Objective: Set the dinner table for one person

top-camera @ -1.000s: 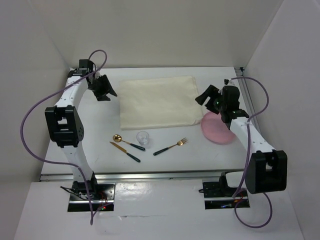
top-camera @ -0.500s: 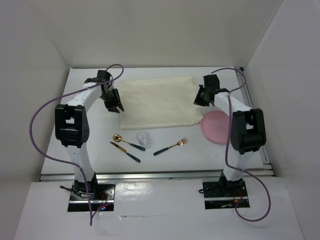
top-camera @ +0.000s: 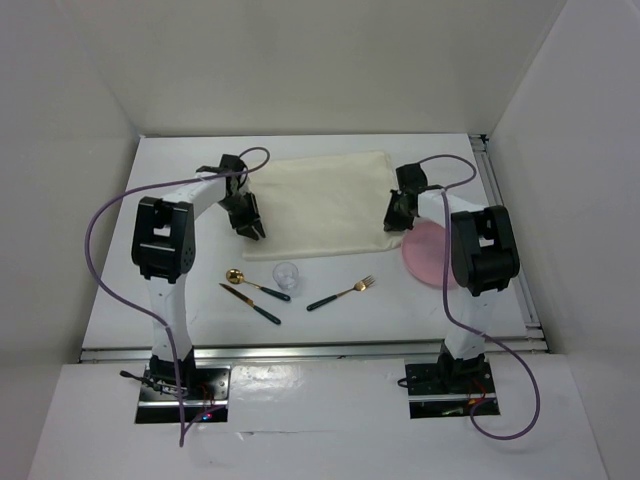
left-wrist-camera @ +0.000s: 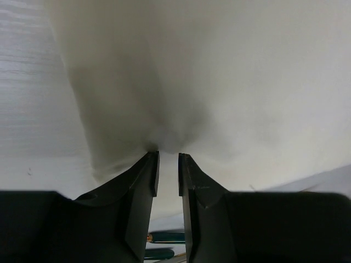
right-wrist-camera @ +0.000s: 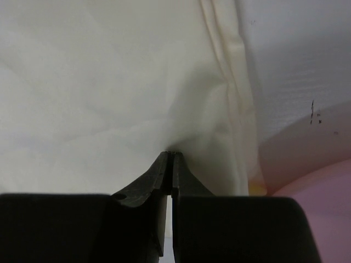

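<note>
Dinner table [top-camera: 330, 322] now has left gripper [top-camera: 255, 228] and right gripper [top-camera: 397, 222] lowered, only the right jaws pinching cloth mat [top-camera: 320, 205].

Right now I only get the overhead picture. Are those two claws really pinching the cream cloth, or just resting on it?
Observer: The right wrist camera shows the right claw shut, the cream cloth puckered at its tips.
Visitor: And the left one?
Observer: Its wrist camera shows the left claw with a thin slit between its fingers, cloth creases gathering at the tips.
Visitor: Is the right one near the cloth's edge?
Observer: Yes: edge folds run just beside it, with the pink plate showing beyond them.
</note>
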